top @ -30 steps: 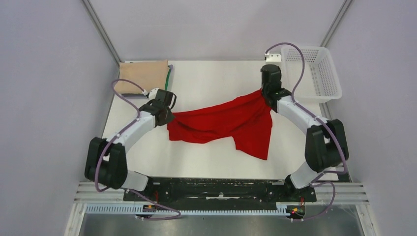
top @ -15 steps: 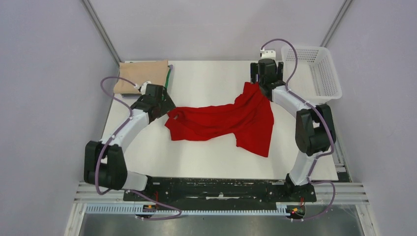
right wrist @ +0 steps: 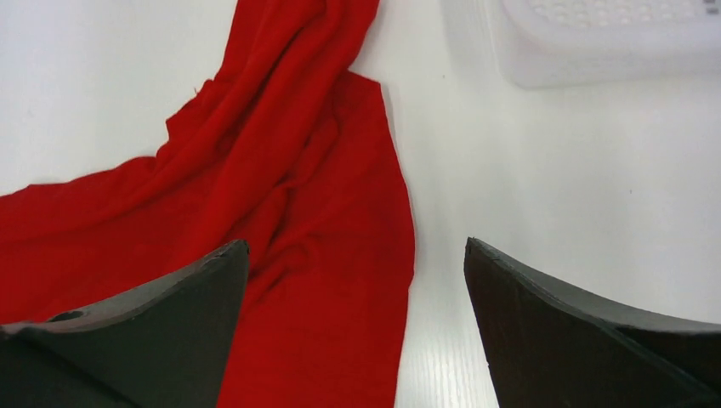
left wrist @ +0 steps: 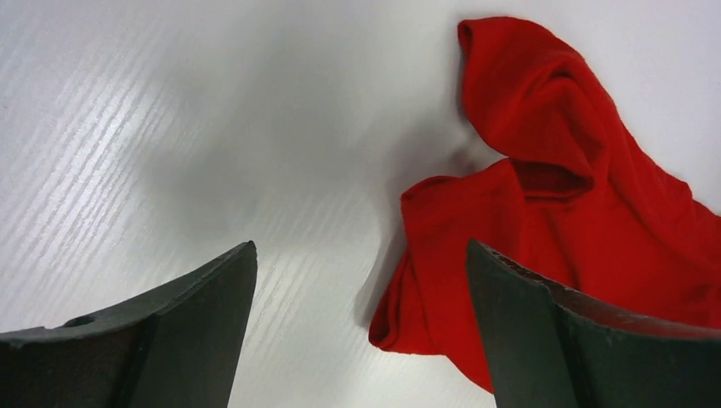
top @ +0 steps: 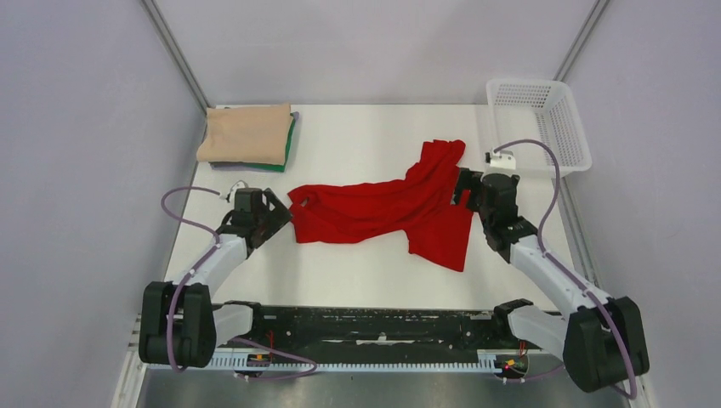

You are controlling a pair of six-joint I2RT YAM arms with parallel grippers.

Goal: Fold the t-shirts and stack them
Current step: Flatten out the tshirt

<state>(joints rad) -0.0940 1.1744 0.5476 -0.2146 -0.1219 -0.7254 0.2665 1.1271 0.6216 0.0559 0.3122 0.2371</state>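
Fingers [left wrist: 195, 323] on my left gripper [left wrist: 359, 246] stand spread, gripping nothing; the right gripper [right wrist: 355, 244] is spread likewise and empty. I see the red t-shirt [top: 383, 204] lying crumpled mid-way across the tabletop [top: 357, 272] between them, its left end just beside the left gripper. The beige t-shirt [top: 246, 132] sits folded on the dark green t-shirt [top: 291, 144] in the far-left corner.

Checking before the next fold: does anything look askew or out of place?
Yes: the red shirt lies bunched and twisted mid-table, not spread flat, one end rumpled toward the basket. The beige shirt sits folded on the green shirt at the far left. The left tool and right tool stand open, empty.
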